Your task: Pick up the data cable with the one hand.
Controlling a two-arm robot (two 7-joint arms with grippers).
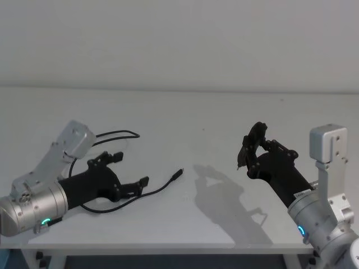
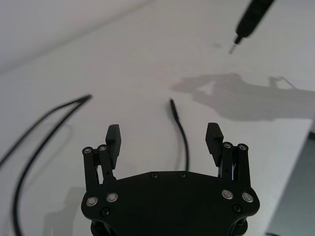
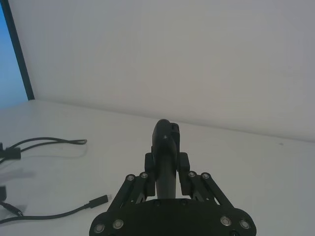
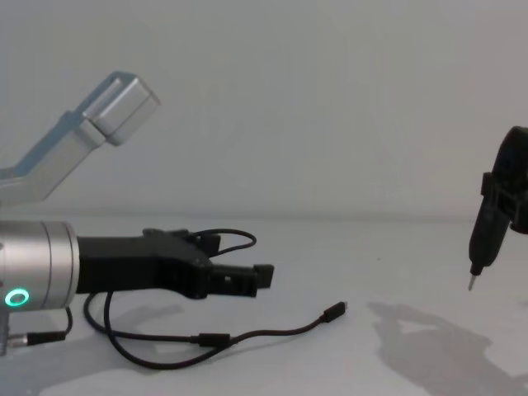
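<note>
Left black angular two-jaw end effector (image 1: pixel 131 168) low over white worktop (image 1: pixel 213 123), fingers spread wide apart, gripping nothing. Long thin black data cable (image 1: pixel 162 185) lying slack on worktop, running beneath and between those spread fingers, one small plug end just beyond them. Right end effector (image 1: pixel 253 147) raised well apart on the right, fingers clamped on black pen-shaped tool (image 4: pixel 483 239), thin tip pointing down.
</note>
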